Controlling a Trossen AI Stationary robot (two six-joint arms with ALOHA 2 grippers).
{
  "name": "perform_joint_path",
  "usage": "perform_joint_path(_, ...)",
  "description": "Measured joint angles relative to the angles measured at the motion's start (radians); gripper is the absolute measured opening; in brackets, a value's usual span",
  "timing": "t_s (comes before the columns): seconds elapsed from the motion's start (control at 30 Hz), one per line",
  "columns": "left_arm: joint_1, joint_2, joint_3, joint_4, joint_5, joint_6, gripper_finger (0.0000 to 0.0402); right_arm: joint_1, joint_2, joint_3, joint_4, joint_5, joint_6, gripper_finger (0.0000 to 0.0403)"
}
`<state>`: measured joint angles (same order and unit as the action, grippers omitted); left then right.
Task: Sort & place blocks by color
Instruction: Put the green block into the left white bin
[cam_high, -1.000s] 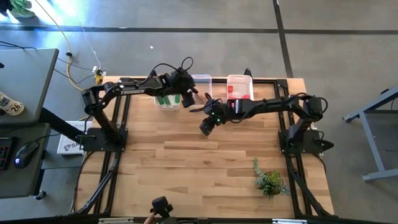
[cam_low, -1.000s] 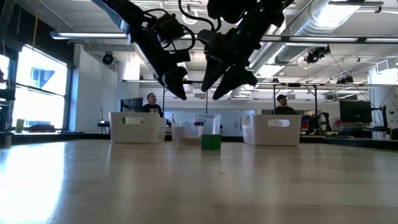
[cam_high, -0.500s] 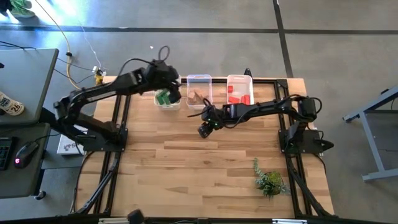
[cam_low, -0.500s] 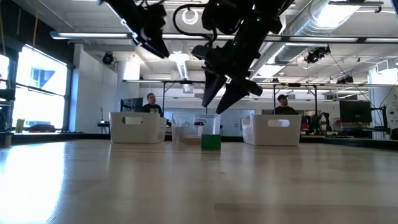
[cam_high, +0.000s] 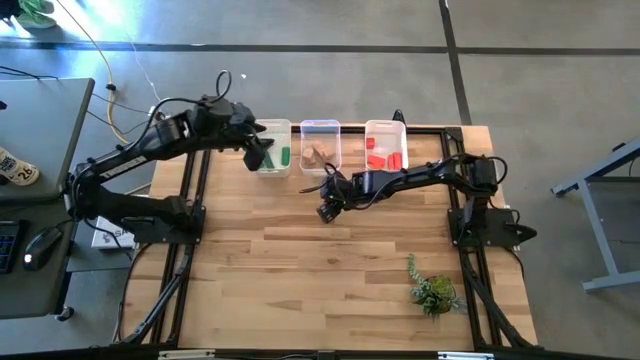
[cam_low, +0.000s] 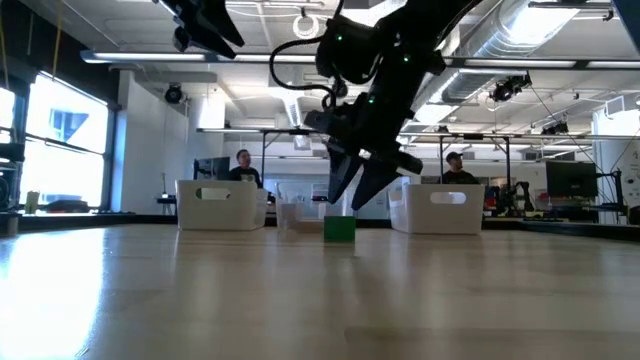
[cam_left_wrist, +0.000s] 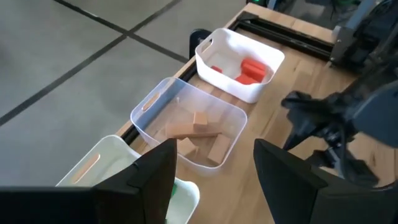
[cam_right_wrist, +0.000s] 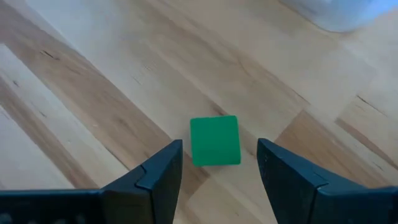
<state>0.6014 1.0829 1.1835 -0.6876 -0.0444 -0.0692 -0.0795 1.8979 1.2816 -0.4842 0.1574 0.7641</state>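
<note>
High view: the left gripper (cam_high: 258, 152) has swung back from over the table to the far-left bin (cam_high: 273, 160), where green blocks (cam_high: 284, 156) lie. The right gripper (cam_high: 328, 206) has eased down near the table's middle, just in front of the three bins along the far edge. Tan blocks (cam_high: 318, 155) sit in the middle bin (cam_high: 320, 127), red blocks (cam_high: 380, 152) in the right bin (cam_high: 386, 127). A plant sprig (cam_high: 432, 290) lies near the right front corner.

Low view: the right gripper (cam_low: 352, 196) now hangs just above the last loose green cube (cam_low: 340, 229), lower than half a second ago, fingers spread, not yet touching.

Left wrist view: left fingers (cam_left_wrist: 155, 177) stand open and empty over the bins.

Right wrist view: the green cube (cam_right_wrist: 215, 141) sits on bare wood between the open right fingers (cam_right_wrist: 163, 168), nothing held.

Judgement: the left arm looks done with a tan drop-off and retreating; only this cube is left on the table, so the right arm's descent and close is the last pick, bound for the green bin.
</note>
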Motion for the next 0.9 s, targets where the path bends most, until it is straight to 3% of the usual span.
perform_joint_path(0.47,0.0,-0.017,0.0,-0.006,0.007,-0.007,0.02,-0.001,0.048,0.0,0.021,0.034,-0.073,0.0193)
perform_joint_path(0.9,0.0,-0.017,0.0,-0.006,0.002,-0.007,0.02,-0.006,0.099,0.0,0.037,0.002,-0.083,0.0192)
